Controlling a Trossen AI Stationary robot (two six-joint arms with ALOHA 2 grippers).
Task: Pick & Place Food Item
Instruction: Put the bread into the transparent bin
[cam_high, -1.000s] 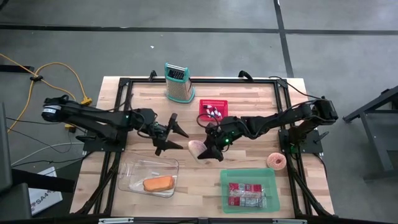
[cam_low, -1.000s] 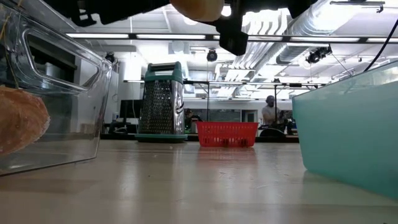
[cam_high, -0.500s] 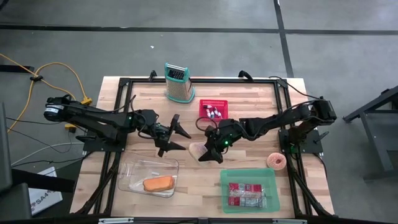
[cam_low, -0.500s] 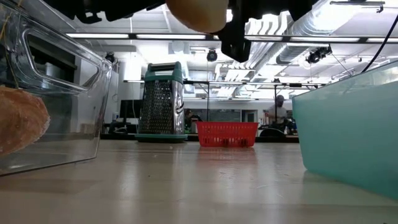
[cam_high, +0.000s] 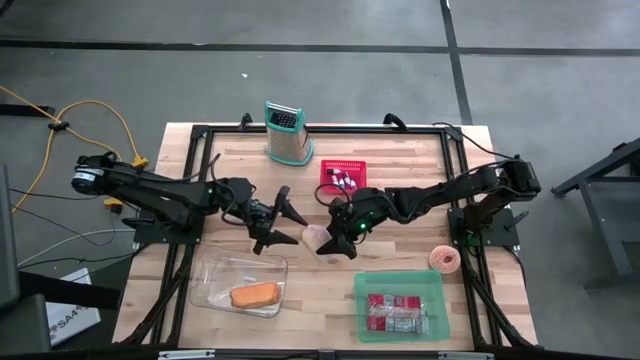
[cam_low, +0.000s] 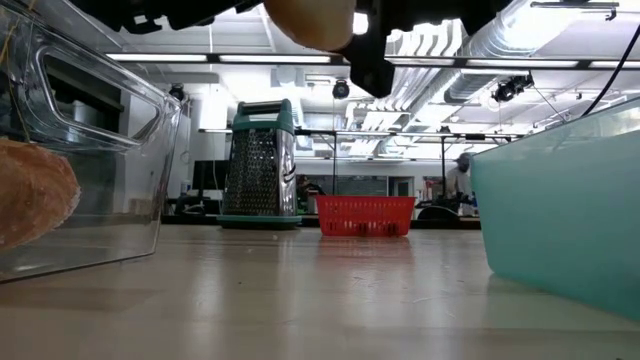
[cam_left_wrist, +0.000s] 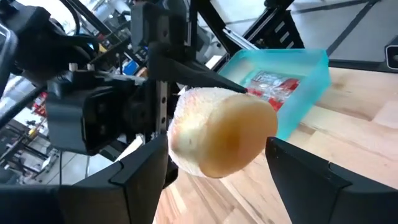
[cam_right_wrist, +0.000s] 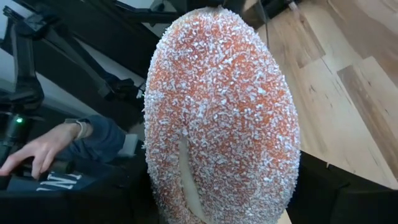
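A sprinkle-coated doughnut (cam_high: 319, 236) was held in the right hand (cam_high: 334, 238), clear of the worktop (cam_high: 400, 170) and near its middle. In the right wrist view the doughnut (cam_right_wrist: 221, 118) was seen broadside, its pale crumbs set over an orange-pink coat. The left hand (cam_high: 283, 219) was held wide open just to the left of the doughnut, with nothing gripped; in the left wrist view its two fingers (cam_left_wrist: 146, 180) were spread on either side of the doughnut (cam_left_wrist: 221, 132).

A second, ring-shaped doughnut (cam_high: 444, 259) lay at the right edge of the worktop. At the near right a teal bin (cam_high: 400, 283) was filled with a red-and-white packet (cam_high: 396, 312); its printing could not be read. At the near left a clear tray (cam_high: 215, 275) was occupied by a bread roll (cam_high: 255, 295). A grater (cam_high: 285, 132) stood at the far edge, and a red basket (cam_high: 343, 177) with small items was placed just right of it.

In the right wrist view a person's hand (cam_right_wrist: 34, 152) rested on a dark surface marked with pale letters, only partly legible.
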